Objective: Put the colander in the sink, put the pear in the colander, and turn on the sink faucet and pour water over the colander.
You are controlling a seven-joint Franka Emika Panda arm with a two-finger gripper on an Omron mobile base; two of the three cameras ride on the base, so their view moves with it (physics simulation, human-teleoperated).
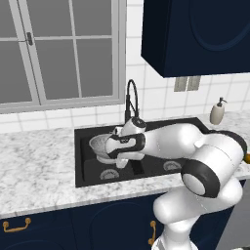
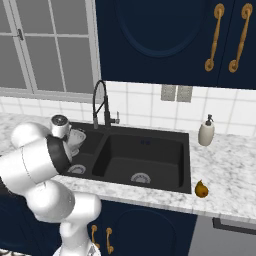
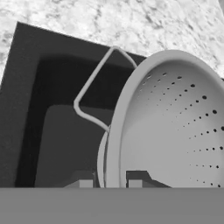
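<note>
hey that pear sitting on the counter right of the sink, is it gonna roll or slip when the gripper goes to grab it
The pear stands upright on the marbled counter close to its front edge, so a sideways nudge could probably tip it and send it rolling off. Its rounded, smooth-looking skin and narrow neck suggest it may squirt out of a two-finger pinch; gripping the wide belly seems safer. It looks small and likely light.
</note>
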